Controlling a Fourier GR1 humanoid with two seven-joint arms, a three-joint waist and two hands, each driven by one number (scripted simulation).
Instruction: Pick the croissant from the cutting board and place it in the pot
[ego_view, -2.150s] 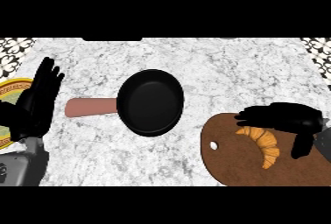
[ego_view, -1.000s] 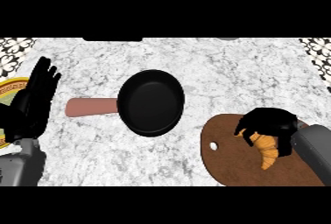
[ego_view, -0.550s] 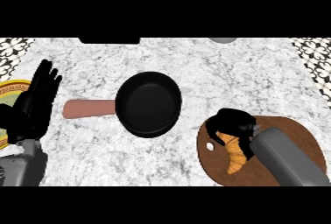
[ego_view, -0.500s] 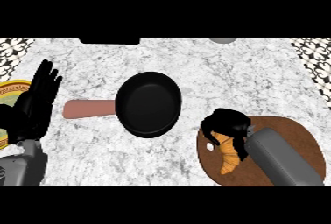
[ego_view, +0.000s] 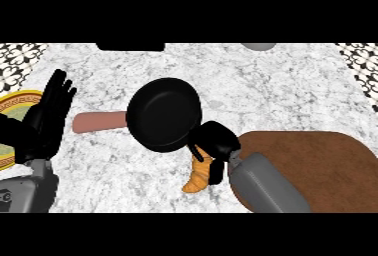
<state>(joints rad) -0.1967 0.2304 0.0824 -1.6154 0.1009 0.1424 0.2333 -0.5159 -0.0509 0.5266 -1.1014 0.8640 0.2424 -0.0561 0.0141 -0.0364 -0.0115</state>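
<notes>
The right hand (ego_view: 215, 145) is curling its fingers (ego_view: 215, 172) round the upper part of the croissant (ego_view: 198, 179), pinching it so that the pastry is hanging below the palm with its golden lower end sticking out beneath the fingertips. The croissant is sitting off the brown cutting board (ego_view: 310, 160), just left of the board's edge, over the marble counter (ego_view: 280, 90), and it is just beside the lower right rim of the black pot (ego_view: 163, 114) without being inside it. The hand itself is overlapping that rim. The pot's reddish handle (ego_view: 98, 121) is pointing left. The left hand (ego_view: 46, 117) is resting at the left edge, fingers straight and pointing up, near a yellow-rimmed plate (ego_view: 18, 97).
</notes>
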